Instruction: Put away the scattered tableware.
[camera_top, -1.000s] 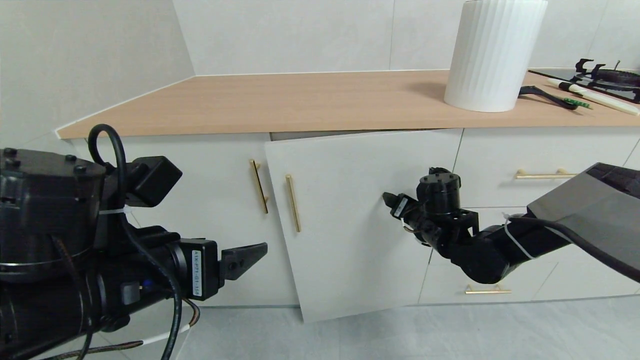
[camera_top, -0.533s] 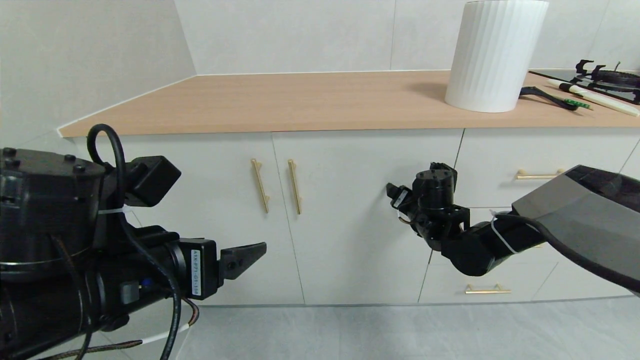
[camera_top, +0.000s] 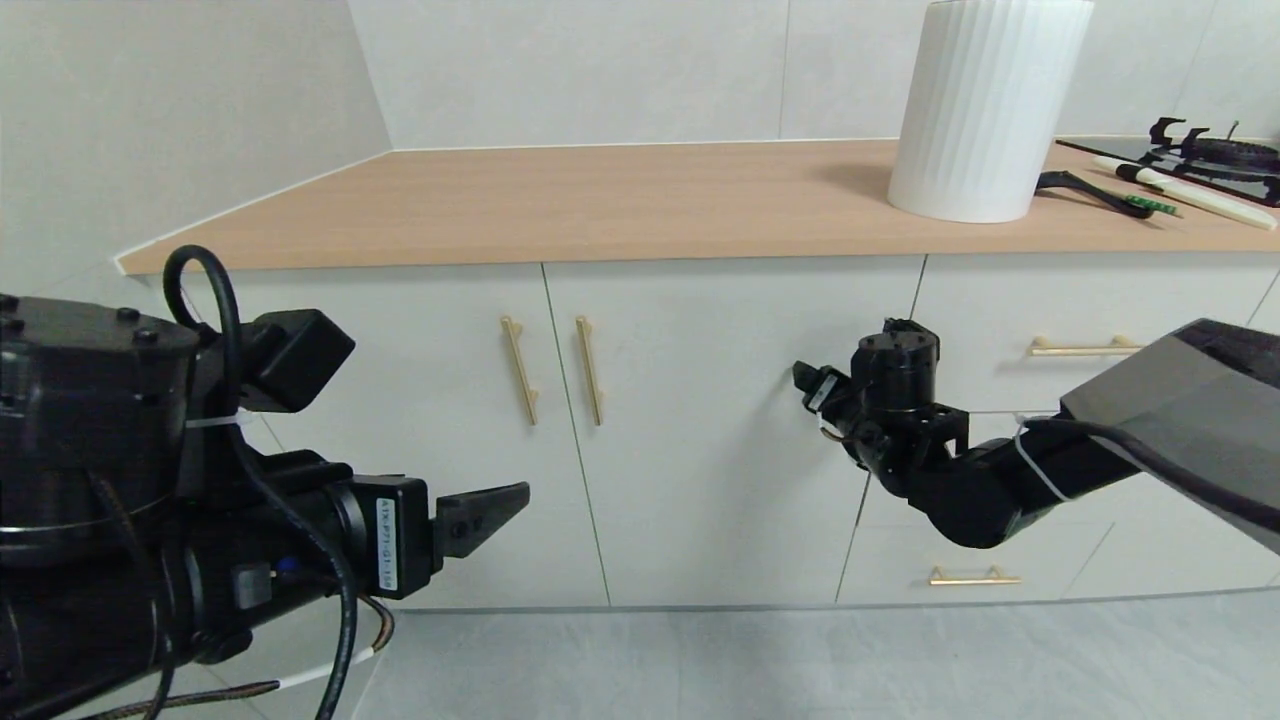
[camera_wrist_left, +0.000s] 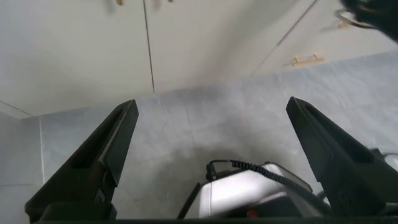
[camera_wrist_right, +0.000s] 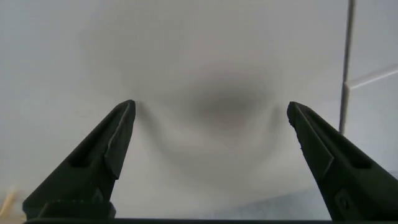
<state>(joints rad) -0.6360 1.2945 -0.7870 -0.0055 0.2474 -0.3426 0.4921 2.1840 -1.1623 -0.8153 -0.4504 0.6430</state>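
Right end effector (camera_top: 803, 378), spread open right of centre, hangs just beside the shut cabinet door (camera_top: 700, 450); pressing forward, we risk gouging it.

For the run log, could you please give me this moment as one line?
cabinet door: closed | right claw: open, empty, facing door | left claw: open, empty, above floor | utensils: on counter
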